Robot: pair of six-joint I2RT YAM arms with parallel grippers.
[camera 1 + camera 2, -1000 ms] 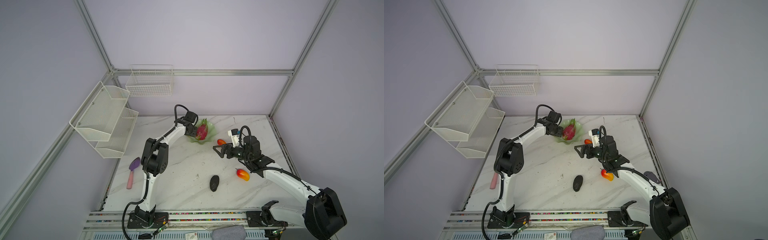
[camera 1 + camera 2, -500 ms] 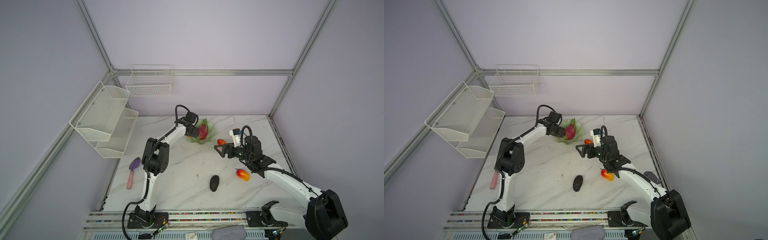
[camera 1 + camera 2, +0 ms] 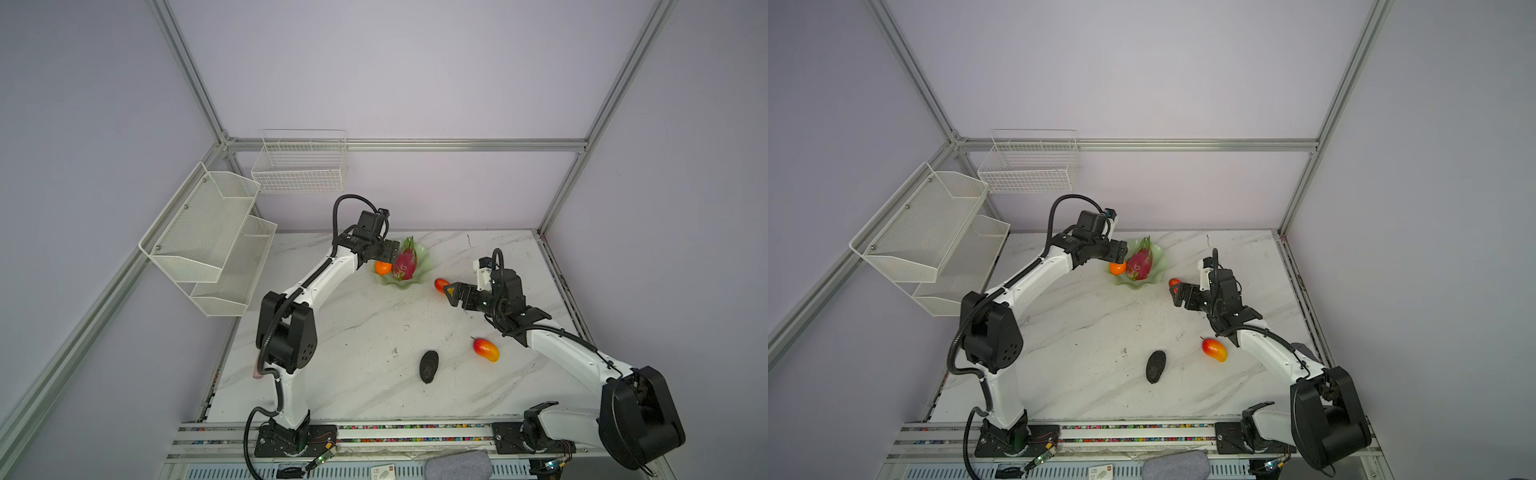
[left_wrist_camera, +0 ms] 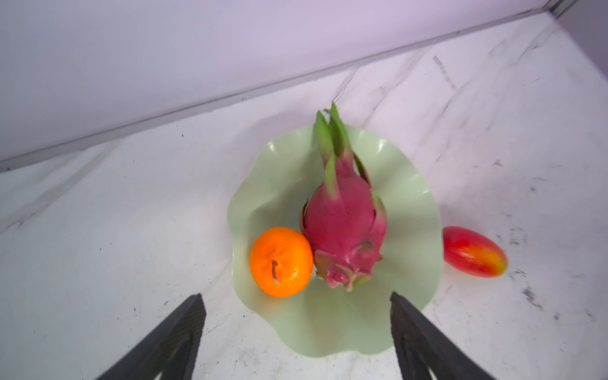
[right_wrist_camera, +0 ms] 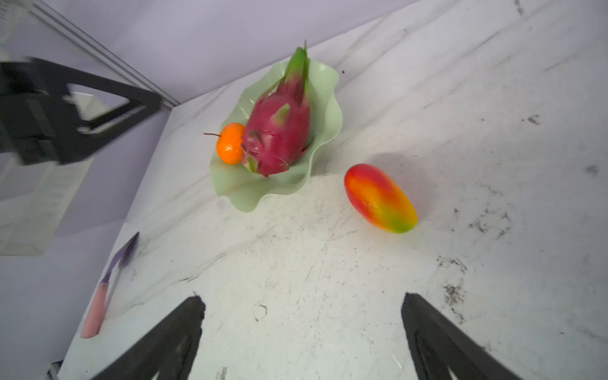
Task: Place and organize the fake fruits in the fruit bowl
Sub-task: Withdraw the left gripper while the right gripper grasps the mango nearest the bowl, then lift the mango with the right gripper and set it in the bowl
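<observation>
Left gripper [image 3: 390, 253] has spread wide, releasing the orange [image 4: 281, 262] into the left side of the bowl [image 4: 414, 210], touching the dragon fruit [image 4: 342, 227]. Right gripper [image 5: 301, 296], wide and empty, hovers by the far mango [image 5: 380, 199]; the near mango [image 3: 485, 349] and avocado [image 3: 429, 366] still lie outside.

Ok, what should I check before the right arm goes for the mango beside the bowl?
1. Right gripper open and empty: ok.
2. Mango lying free on the table, apart from the bowl: ok.
3. Room in the bowl beside the dragon fruit: ok.
4. Orange settled inside the bowl: ok, it sits against the dragon fruit.
5. Left gripper clear of the bowl: ok, it hangs open well above it.
</observation>
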